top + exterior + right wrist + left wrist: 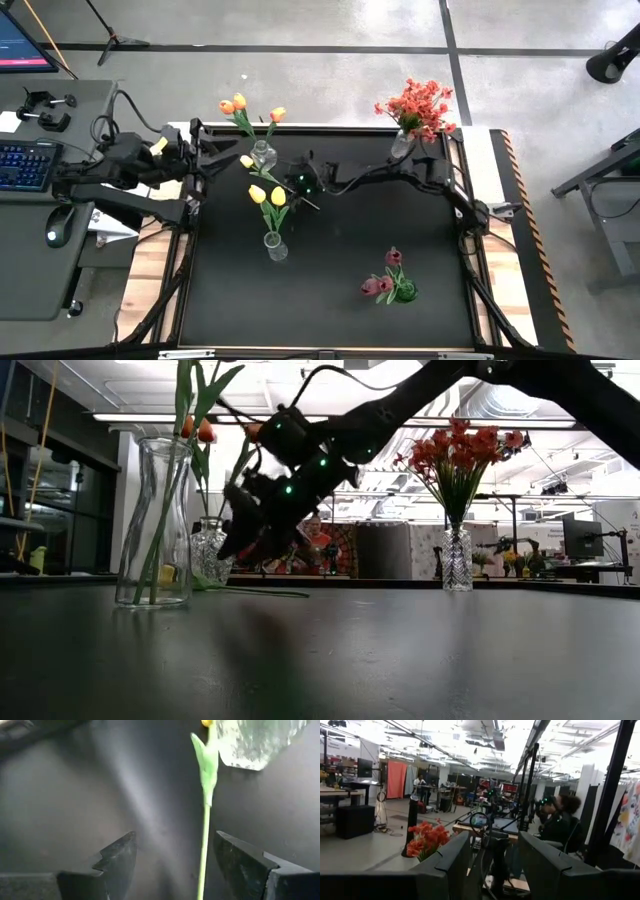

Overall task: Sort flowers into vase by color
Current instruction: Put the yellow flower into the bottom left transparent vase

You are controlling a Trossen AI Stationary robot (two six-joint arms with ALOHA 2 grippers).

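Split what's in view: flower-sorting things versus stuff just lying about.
Job:
- loose yellow tulip, its green stem between the open right gripper fingers
- vases of yellow tulips, orange tulips, red-orange sprays, dark pink tulips

Lying about:
- keyboard
- mouse

High view: straight down over whole black table (330, 270), both arms in frame. Low view: at tabletop level, facing across into the room. Left wrist view: aimed level into the room. Right wrist view: close above tabletop. High and low share the red-orange spray (420, 105) (455, 455).
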